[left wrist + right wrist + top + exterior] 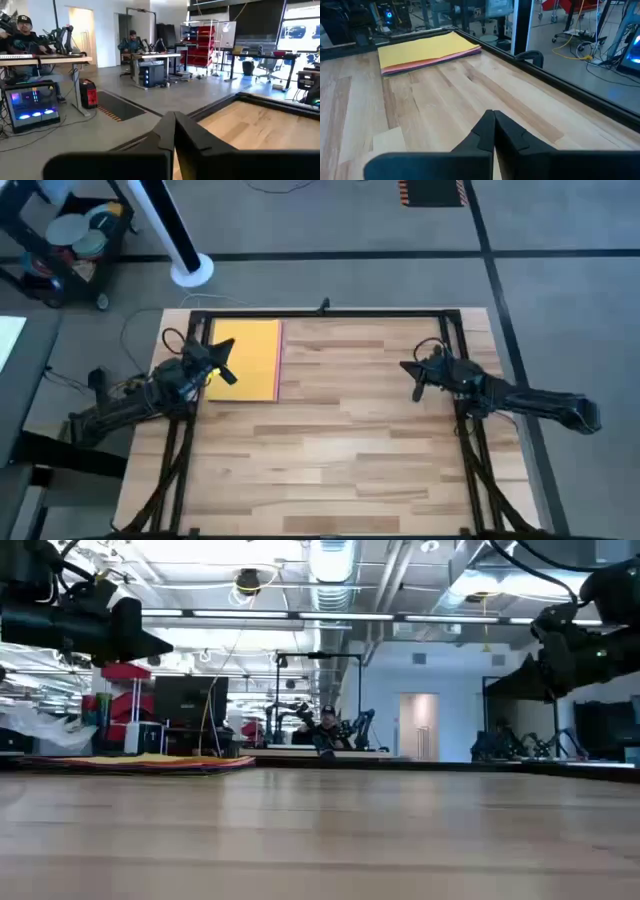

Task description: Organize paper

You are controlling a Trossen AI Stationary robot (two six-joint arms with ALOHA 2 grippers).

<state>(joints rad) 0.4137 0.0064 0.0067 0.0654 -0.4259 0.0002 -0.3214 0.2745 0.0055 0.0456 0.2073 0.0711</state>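
Above the bench (340, 450), both grippers, left (222, 360) and right (412, 370), hung with fingers clenched on nothing. One stack of paper (247, 358), yellow on top, lay just beside the left gripper. Pushing its edge could fan the sheets, I think.

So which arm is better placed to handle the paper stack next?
Probably the left. Its tool hangs over the near edge of the paper stack, yellow sheet on top, at the table's far left. The right tool hovers over bare wood across the table.
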